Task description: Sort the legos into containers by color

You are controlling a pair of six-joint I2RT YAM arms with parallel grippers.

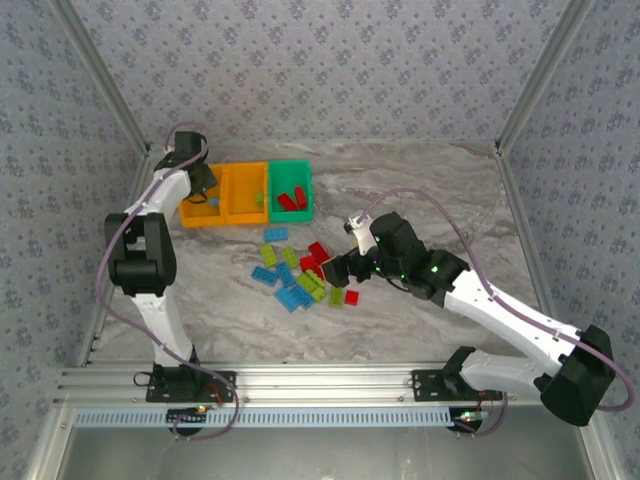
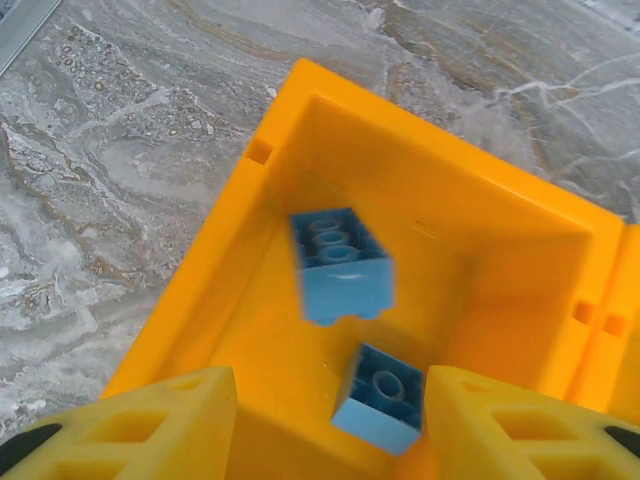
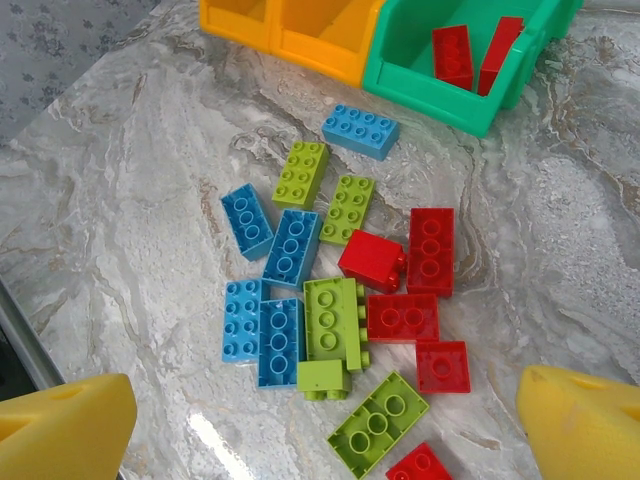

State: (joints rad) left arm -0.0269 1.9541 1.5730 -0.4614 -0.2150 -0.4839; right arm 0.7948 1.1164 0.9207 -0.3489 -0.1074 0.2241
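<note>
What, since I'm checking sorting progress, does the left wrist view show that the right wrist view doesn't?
Left wrist, not right wrist: the inside of the orange bin, with the upper blue brick blurred and the lower blue brick near the open left hand. Right wrist, not left wrist: the green bin holding two red bricks, and the loose pile of blue, lime and red bricks. Both: orange bin walls and the marble table.

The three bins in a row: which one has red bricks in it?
The green bin at the right end of the row. Two red bricks lie inside it; the two orange bins hold no red.
</note>
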